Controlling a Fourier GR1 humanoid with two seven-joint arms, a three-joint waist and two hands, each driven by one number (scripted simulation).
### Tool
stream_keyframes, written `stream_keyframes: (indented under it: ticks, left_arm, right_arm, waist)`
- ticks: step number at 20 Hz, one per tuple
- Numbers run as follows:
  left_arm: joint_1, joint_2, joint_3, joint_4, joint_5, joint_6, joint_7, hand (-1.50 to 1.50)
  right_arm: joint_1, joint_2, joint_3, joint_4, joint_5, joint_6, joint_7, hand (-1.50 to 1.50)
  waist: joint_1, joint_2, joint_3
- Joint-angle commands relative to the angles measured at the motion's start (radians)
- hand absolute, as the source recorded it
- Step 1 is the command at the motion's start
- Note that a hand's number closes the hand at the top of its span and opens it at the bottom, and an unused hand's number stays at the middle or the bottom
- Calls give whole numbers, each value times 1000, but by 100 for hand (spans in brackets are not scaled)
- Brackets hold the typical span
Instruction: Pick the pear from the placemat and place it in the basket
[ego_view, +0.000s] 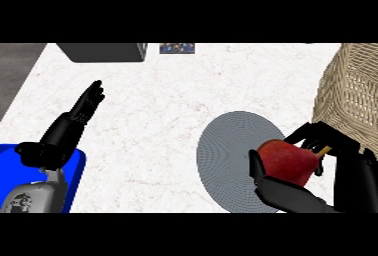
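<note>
One red pear clamped in right hand fingers over grey placemat, basket beside, left hand fingers straight, label unreadable.

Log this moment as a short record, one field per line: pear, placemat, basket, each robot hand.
pear: red, held in the right robot hand over the placement's right edge
placemat: round, grey, on the white counter
basket: wicker, at right edge, beside the placemat
right robot hand: curled round the pear
left robot hand: open, fingers straight, resting at left
</note>
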Motion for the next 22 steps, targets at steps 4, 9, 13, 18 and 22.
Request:
stream_keyframes:
  ticks: [4,9,13,18,22]
  left_arm:
    - [10,14,15,-40,35,-33,16,0]
    - [-21,-27,-15,38,-18,12,-18,0]
    - [-1,-42,-29,58,-51,34,-74,0]
    - [-8,-1,5,12,7,-21,-9,0]
    - [-28,-3,9,27,8,-19,-14,0]
  right_arm:
    - [-175,-94,-213,-86,-20,191,171,150]
    - [-386,-129,-360,132,-68,156,148,150]
    - [-516,-187,-439,318,-34,88,118,150]
    - [-588,-250,-548,421,-54,14,100,150]
    - [-631,-306,-636,627,-68,-125,-16,150]
  waist:
    - [10,2,0]
    - [10,4,0]
    - [15,6,0]
    - [15,4,1]
    - [18,7,1]
